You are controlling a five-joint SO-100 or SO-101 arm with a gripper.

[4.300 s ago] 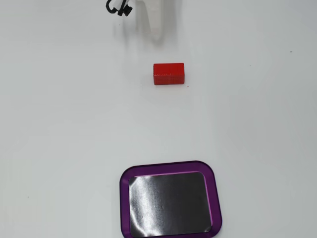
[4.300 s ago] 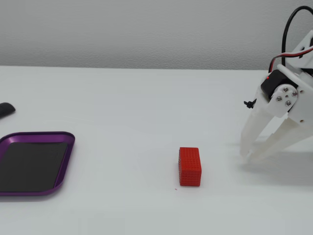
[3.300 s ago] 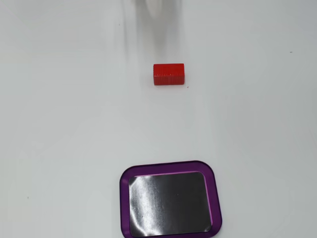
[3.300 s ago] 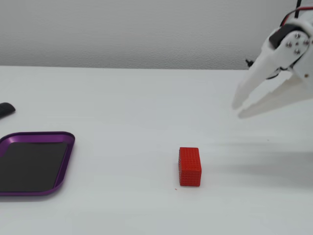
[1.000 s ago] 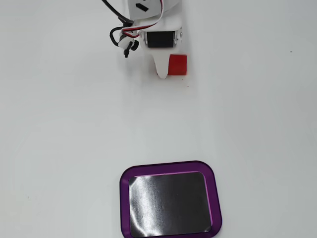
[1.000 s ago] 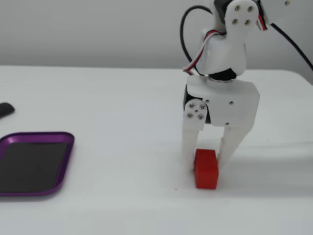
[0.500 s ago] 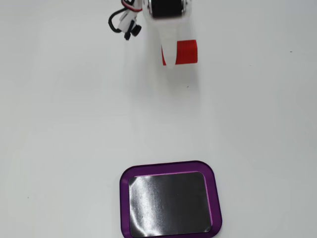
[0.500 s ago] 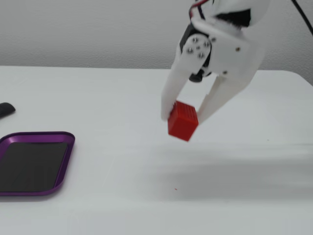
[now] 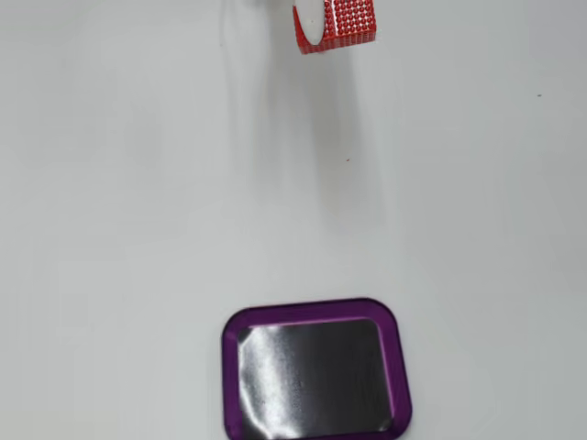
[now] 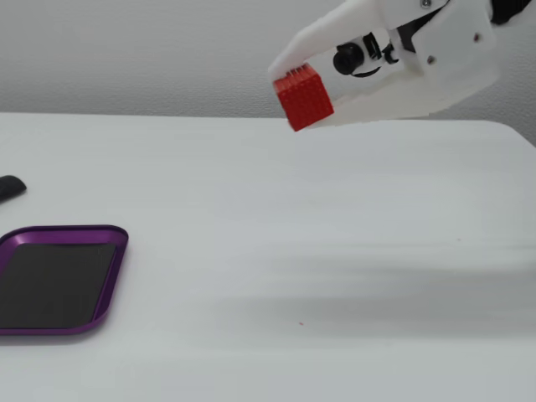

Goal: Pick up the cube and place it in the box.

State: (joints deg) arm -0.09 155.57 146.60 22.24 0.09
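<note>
White and bare apart from a few things, the counter [image 10: 251, 251] is backed by a pale grey wall. The cube [image 10: 303, 97] is carried high above the counter, clamped at the very tips of the tool [image 10: 295, 84], whose white fingers [image 10: 335, 42] are closed on it from above and below in a fixed view from the side. In a fixed view from above, the cube [image 9: 339, 22] is seen at the top edge of the picture, over the part of the counter farthest from the box. The box [image 10: 59, 278] rests flat at the counter's left edge in the side view, well apart from the cube, with its dark base empty. A small dark object [image 10: 10, 187] of unclear kind lies just beyond the box at the same edge.

The grip is judged to be shallow, since only the fingertips are set on the block and most of it juts out past them. The block could be twisted or slipped out during a fast swing across the counter. A release made this high could let it bounce off the glossy base or strike the purple rim [image 9: 396, 357] and roll away. A release made too soon would leave it short of the box.
</note>
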